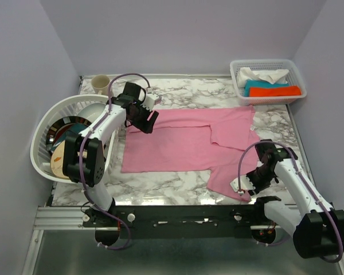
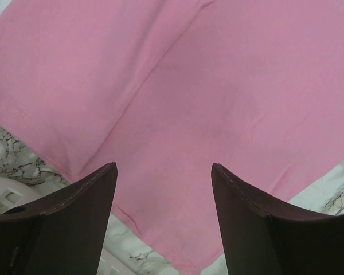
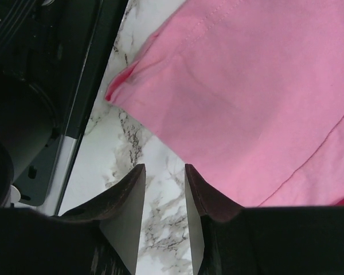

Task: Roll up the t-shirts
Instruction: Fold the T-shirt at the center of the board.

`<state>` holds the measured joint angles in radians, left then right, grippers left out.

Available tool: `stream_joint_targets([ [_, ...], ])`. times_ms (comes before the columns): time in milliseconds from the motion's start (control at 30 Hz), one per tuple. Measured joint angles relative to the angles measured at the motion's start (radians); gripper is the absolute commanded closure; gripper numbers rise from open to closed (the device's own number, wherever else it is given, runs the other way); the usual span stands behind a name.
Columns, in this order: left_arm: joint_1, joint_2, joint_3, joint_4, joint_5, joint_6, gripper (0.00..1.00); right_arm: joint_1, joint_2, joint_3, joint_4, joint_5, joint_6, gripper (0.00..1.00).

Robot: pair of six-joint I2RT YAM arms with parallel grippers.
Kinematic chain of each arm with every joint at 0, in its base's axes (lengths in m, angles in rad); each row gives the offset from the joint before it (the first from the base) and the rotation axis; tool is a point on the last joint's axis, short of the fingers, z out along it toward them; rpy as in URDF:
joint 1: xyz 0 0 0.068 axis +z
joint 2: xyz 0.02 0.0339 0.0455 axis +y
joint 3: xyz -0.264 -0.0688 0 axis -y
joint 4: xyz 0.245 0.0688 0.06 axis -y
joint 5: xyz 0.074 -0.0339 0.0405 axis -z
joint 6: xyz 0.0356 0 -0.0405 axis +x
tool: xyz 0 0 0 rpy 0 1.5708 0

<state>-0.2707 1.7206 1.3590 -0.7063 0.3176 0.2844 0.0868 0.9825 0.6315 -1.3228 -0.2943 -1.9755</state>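
Surface (image 1: 160, 186) of marble carried the pink t-shirt (image 1: 183, 140) spread mid-frame: soft, thin, likely to bunch, best pinched at a hem. Left tool (image 2: 163, 166) gaped wide over its upper-left corner; right tool (image 3: 163, 169) stood narrow, empty, lower right.

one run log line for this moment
t-shirt: spread, unrolled | left tool: open, over far-left corner | right tool: open, empty, beside near-right edge

Lab booth: plain walls (image 1: 23, 57), marble table (image 1: 160, 186)
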Motion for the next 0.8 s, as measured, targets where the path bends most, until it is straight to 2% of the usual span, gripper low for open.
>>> stream_joint_targets([
  [167, -0.002, 0.02, 0.024, 0.025, 0.009, -0.028, 0.26, 0.008, 0.046, 0.039, -0.008, -0.001, -0.003, 0.57],
  [233, -0.013, 0.04, 0.051, 0.043, 0.021, -0.055, 0.26, 0.01, 0.103, 0.089, -0.019, -0.018, 0.046, 0.57],
  [400, -0.113, 0.142, 0.19, 0.115, 0.084, -0.14, 0.27, 0.001, 0.318, 0.358, -0.022, -0.135, 0.428, 0.59],
  [567, -0.219, 0.253, 0.323, 0.216, 0.125, -0.236, 0.29, -0.03, 0.38, 0.504, 0.094, -0.208, 0.878, 0.6],
  [700, -0.233, 0.348, 0.391, 0.298, 0.113, -0.345, 0.33, -0.035, 0.414, 0.549, 0.26, -0.169, 1.123, 0.63],
  [800, -0.212, 0.393, 0.389, 0.326, 0.084, -0.411, 0.34, -0.035, 0.489, 0.587, 0.369, -0.114, 1.202, 0.64],
])
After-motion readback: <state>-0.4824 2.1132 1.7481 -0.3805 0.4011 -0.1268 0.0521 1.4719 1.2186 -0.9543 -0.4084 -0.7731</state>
